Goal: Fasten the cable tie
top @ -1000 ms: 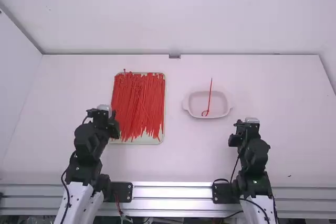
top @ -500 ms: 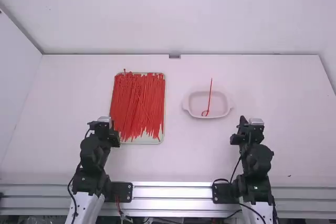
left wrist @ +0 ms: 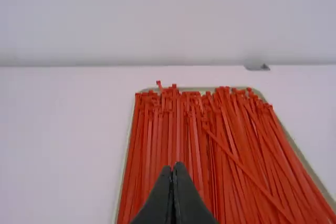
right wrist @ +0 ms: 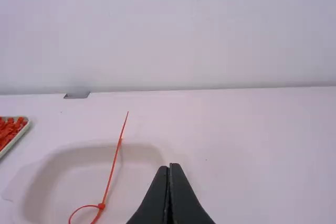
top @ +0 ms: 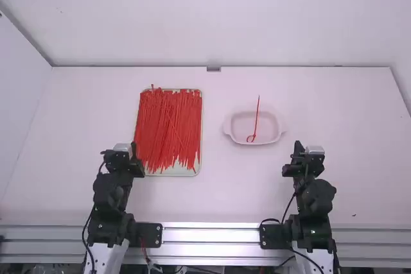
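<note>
From above, the white table (top: 334, 101) runs wide and bare toward its far edge, where a small grey bracket (top: 213, 68) sits against the back wall. My left gripper (top: 124, 160) and right gripper (top: 302, 158) both hang high near the front edge, well apart, with open tabletop around each. Ahead of the left one lies a tray (top: 200, 134) piled with loose red cable ties (top: 168, 129); my tip is just at its near left corner. Ahead of the right one, a little toward the middle, stands a shallow white dish (top: 228, 130) holding one looped cable tie (top: 255, 119), its tail pointing away over the far rim.

In the left wrist view, my fingers (left wrist: 164, 199) are pressed together with nothing between them, pointing along the heap of ties toward the tray's far end.

In the right wrist view, those fingers (right wrist: 177, 198) are likewise closed on nothing. The dish lies just off to one side of them, the tie's small loop lying at the near end and its straight tail slanting away; the tie is apart from my tips, untouched.
</note>
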